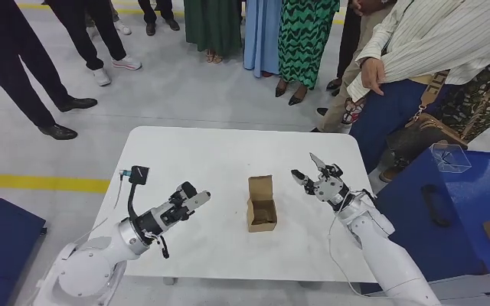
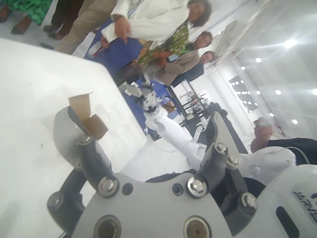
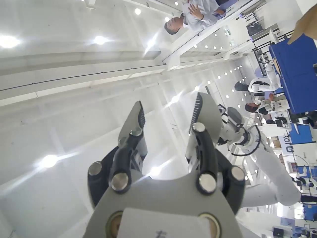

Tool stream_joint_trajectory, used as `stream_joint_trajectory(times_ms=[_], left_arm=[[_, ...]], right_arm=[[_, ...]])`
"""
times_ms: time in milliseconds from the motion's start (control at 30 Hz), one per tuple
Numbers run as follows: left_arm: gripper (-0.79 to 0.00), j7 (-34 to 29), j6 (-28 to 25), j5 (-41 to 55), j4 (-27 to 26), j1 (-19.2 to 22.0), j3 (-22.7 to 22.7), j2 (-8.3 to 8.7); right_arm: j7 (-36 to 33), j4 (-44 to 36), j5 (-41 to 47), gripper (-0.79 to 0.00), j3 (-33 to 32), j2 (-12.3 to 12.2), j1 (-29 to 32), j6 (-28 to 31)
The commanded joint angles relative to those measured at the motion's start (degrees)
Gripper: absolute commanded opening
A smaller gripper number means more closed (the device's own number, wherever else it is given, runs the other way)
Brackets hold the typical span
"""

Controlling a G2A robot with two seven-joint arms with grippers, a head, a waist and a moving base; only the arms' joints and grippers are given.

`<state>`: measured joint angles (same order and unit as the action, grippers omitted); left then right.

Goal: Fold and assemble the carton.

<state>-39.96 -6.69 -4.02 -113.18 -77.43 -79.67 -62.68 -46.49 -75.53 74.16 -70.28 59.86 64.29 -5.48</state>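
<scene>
carton (image 1: pixel 262 205) | btw left gripper (image 1: pixel 200 200) & right gripper (image 1: pixel 307 168); apart from the 2

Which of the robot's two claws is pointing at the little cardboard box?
The left gripper: it is aimed across the table at the carton, which stands just beyond it. The right gripper tilts upward instead, toward the ceiling.

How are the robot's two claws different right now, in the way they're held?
The left gripper points low across the table toward the carton; the right gripper tips upward, toward the ceiling. The left gripper's jaws stand wider apart than the right gripper's. Both are open, empty and clear of the carton.
</scene>
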Motion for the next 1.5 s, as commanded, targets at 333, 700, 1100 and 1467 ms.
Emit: stream_joint_trajectory(times_ms=[333, 700, 1100, 1467], left_arm=[[0.000, -7.8, 27.8, -29.8, 20.7, 22.5, 26.9, -3.80], [0.000, -6.3, 28.2, -27.7, 30.3, 29.1, 35.5, -7.77], [0.000, -4.8, 29.0, -27.7, 35.7, 32.6, 39.8, -10.90], [0.000, -5.3, 28.8, -28.3, 37.3, 33.1, 40.3, -12.18]], right_arm=[[3.5, -16.5, -63.6, 0.000, -6.4, -5.7, 4.4, -4.3], [4.7, -13.6, -76.4, 0.000, 0.3, -5.2, 1.3, -9.1], [3.8, -14.4, -94.0, 0.000, 8.8, -4.5, -1.4, -11.2], [4.4, -13.6, -99.4, 0.000, 14.4, -2.9, -3.6, -12.9]])
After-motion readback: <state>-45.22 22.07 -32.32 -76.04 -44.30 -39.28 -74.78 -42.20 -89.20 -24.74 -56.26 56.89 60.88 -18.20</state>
